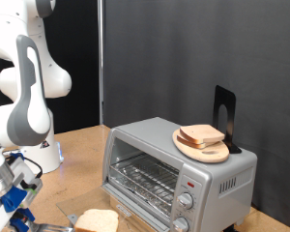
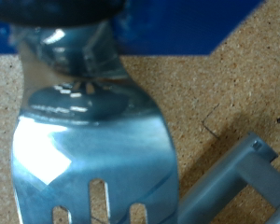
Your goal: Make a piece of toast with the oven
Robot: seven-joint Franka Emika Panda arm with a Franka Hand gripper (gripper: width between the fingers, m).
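A silver-grey oven (image 1: 174,164) with a small red light (image 1: 190,183) carries pale tan bread slices (image 1: 201,136) on a light wooden plate (image 1: 202,149). Beside it lies a tan, brown-crusted piece of toast (image 1: 96,221). A shiny steel spatula (image 2: 89,159) gleams over speckled brown cork (image 2: 224,75).

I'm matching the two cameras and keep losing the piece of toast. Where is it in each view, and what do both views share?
Exterior view: the piece of toast lies at the bottom edge, in front of the oven, just right of the gripper.
Wrist view: not in it; a shiny metal spatula fills the picture.
Shared landmark: the brown cork-like tabletop.
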